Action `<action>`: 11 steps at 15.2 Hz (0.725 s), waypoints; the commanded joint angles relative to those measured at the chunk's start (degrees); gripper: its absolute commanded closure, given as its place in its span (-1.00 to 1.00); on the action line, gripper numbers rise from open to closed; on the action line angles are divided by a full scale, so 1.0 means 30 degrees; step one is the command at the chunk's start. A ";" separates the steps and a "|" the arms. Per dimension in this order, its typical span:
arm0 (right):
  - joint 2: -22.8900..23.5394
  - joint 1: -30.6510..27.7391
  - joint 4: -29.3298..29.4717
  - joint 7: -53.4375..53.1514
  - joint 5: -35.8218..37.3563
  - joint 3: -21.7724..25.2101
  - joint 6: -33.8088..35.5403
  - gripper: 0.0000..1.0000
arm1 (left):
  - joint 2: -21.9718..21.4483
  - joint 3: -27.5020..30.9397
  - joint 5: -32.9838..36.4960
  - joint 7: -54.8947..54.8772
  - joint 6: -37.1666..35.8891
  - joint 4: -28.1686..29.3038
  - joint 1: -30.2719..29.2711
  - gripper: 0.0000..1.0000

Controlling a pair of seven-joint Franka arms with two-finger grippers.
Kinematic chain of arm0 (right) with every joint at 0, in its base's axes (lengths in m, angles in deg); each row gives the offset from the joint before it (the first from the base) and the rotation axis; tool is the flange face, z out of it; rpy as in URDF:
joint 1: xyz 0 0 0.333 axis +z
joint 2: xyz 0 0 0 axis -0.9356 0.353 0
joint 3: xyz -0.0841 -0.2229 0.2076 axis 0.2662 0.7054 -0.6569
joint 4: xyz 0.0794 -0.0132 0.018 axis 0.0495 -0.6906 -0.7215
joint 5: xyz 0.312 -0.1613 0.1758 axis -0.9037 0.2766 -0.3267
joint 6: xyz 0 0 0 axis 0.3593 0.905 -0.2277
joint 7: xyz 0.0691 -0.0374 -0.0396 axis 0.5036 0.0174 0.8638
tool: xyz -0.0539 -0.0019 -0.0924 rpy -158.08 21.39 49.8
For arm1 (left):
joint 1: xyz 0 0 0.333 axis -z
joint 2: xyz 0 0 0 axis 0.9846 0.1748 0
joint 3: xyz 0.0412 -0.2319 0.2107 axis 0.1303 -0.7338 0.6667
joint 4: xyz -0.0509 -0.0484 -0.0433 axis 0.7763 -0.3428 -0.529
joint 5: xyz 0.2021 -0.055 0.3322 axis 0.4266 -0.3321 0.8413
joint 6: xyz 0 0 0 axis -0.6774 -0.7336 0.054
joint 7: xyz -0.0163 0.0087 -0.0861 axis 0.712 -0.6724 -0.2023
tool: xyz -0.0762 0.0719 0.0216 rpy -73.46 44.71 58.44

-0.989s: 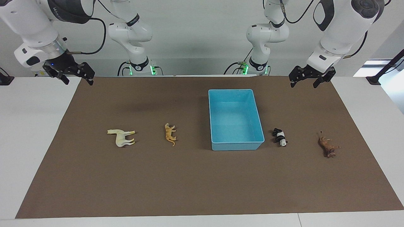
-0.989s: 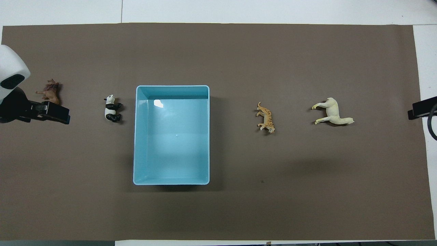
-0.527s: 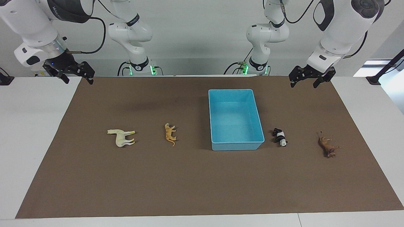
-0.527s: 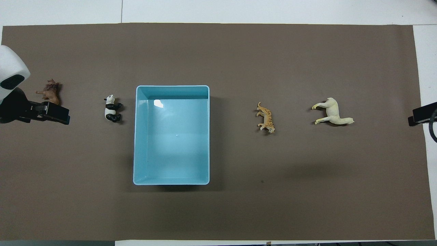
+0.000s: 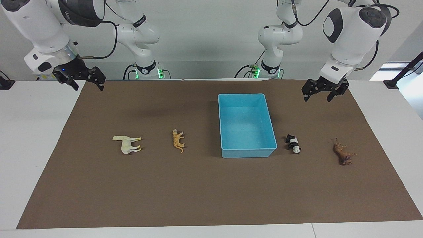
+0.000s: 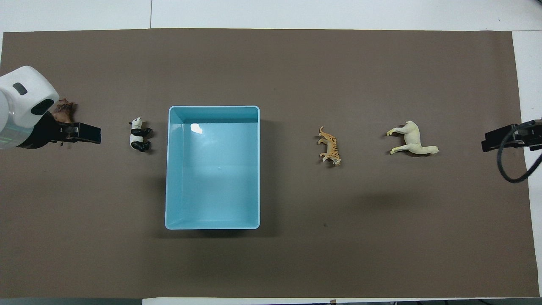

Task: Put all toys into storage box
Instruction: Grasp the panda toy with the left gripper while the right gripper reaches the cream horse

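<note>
The light blue storage box (image 5: 248, 152) stands empty mid-table; it also shows in the overhead view (image 6: 211, 108). Toward the right arm's end lie the cream-white horse (image 5: 127, 144) (image 6: 413, 139) and the orange tiger (image 5: 178, 140) (image 6: 330, 146). Toward the left arm's end lie the panda (image 5: 293, 143) (image 6: 139, 134) and the dark brown animal (image 5: 343, 153), partly covered by the left arm in the overhead view (image 6: 64, 111). My left gripper (image 5: 318, 96) (image 6: 84, 133) is open, raised over the mat. My right gripper (image 5: 88, 85) (image 6: 499, 140) is open, raised over the mat's edge.
A brown mat (image 5: 211, 191) covers most of the white table (image 5: 29, 132). All four toys lie in a row across the mat, level with the end of the box farther from the robots. A black post (image 5: 401, 74) stands at the table's corner.
Both grippers have moved inward over the mat and a little lower. The left now covers more of the brown animal in the overhead view. The toys and box have not moved.
</note>
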 commanded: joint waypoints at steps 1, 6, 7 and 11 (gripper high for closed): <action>0.0491 0.0021 -0.2298 -0.0293 0.0057 -0.0045 -0.2746 -1.00 | 0.1875 -0.0137 -0.0085 0.0597 0.2329 0.0129 -0.0136 -1.00; 0.2895 0.0578 -0.3409 -0.0294 0.0057 -0.0045 -0.7548 -1.00 | 0.3228 -0.0167 -0.0085 0.1387 0.7276 0.3138 0.0186 -1.00; 0.3189 0.0578 -0.4052 -0.0264 0.0057 -0.0045 -0.8864 -1.00 | 0.3344 -0.0138 -0.0085 0.1389 0.7808 0.3640 0.0419 -1.00; 0.4799 0.0607 -0.4967 0.0174 0.0057 -0.0074 -1.1863 -1.00 | 0.4308 -0.0167 -0.0085 0.1447 0.7930 0.3821 0.0479 -1.00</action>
